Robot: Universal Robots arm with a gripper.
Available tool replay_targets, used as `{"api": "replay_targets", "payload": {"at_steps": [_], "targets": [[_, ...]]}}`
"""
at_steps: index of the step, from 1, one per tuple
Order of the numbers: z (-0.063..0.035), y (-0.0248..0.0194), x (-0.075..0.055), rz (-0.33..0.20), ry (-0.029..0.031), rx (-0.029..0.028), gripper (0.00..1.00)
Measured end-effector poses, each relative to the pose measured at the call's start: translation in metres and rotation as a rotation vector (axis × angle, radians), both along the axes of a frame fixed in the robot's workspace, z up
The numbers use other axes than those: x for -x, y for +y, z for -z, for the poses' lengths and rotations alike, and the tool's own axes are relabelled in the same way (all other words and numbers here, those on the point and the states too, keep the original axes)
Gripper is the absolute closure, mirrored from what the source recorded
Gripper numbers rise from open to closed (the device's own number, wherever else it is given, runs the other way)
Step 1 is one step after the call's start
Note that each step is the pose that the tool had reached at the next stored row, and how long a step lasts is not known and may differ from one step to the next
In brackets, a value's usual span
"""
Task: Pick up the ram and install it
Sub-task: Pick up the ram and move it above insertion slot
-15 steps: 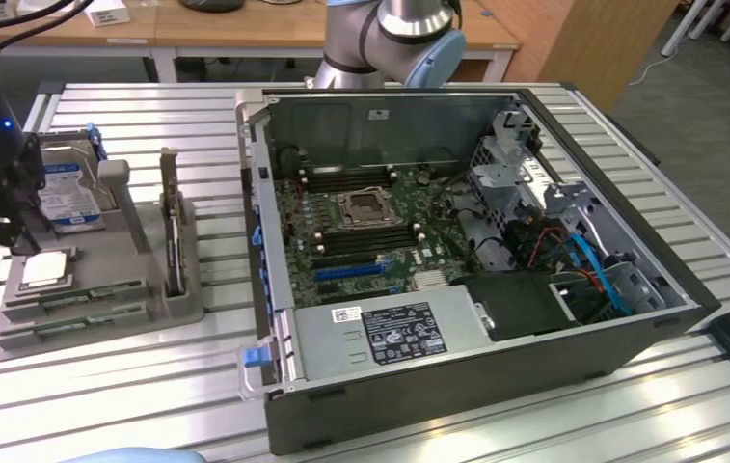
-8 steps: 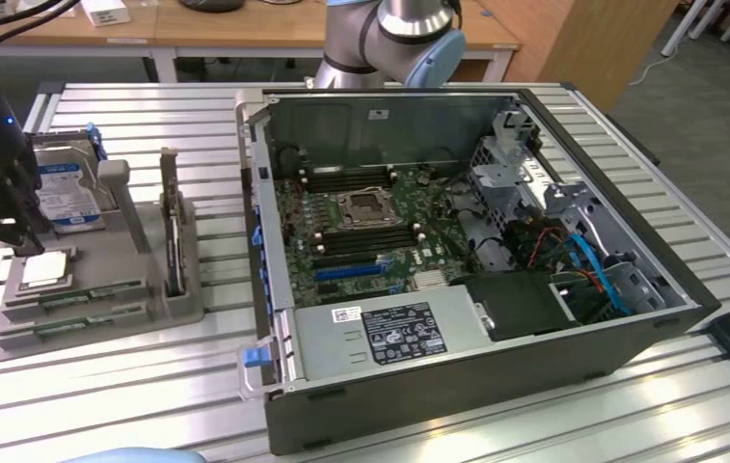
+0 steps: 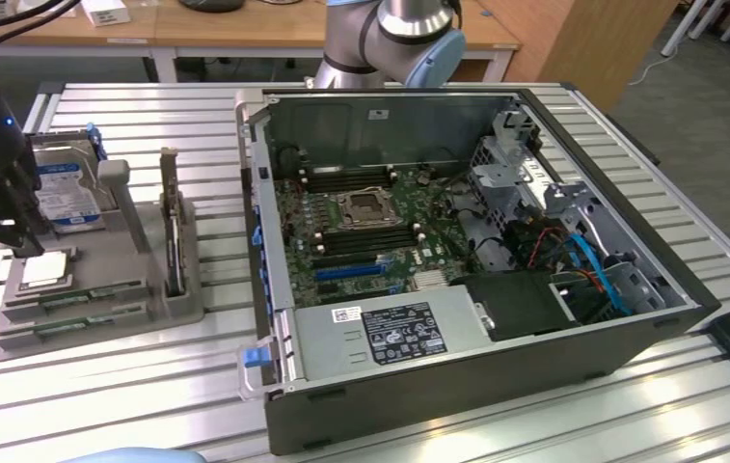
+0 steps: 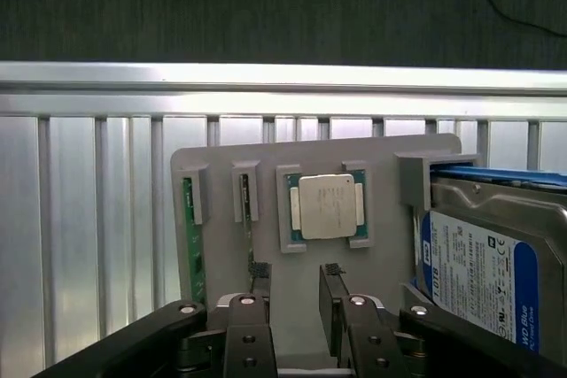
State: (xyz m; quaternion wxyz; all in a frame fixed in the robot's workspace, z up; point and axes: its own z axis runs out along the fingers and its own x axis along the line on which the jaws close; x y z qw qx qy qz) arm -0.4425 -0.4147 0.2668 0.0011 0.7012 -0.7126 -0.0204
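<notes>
Green ram sticks (image 4: 189,236): two, lay side by side in grey tray (image 4: 390,152). One processor (image 4: 326,206), one hard drive (image 4: 478,272) alongside. Gripper (image 4: 295,270) hung above tray, jaws part open, empty.

Arm (image 3: 410,19): silver-grey tube sections, light-blue joint caps. Wrist end is matte black, with a small blue light (image 3: 7,122) on the housing and black cables (image 3: 30,24) off the top. Gripper (image 4: 295,270) — two slim black fingers (image 4: 337,303), black linkages, round silver screws (image 4: 186,310) at the pivots.
</notes>
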Motion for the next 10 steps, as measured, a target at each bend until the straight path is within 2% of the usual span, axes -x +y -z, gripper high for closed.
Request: {"api": "replay_targets", "payload": {"at_steps": [10], "targets": [[0.0004,-0.0163,0.0,0.0,0.0001,0.0004,0.65]]}}
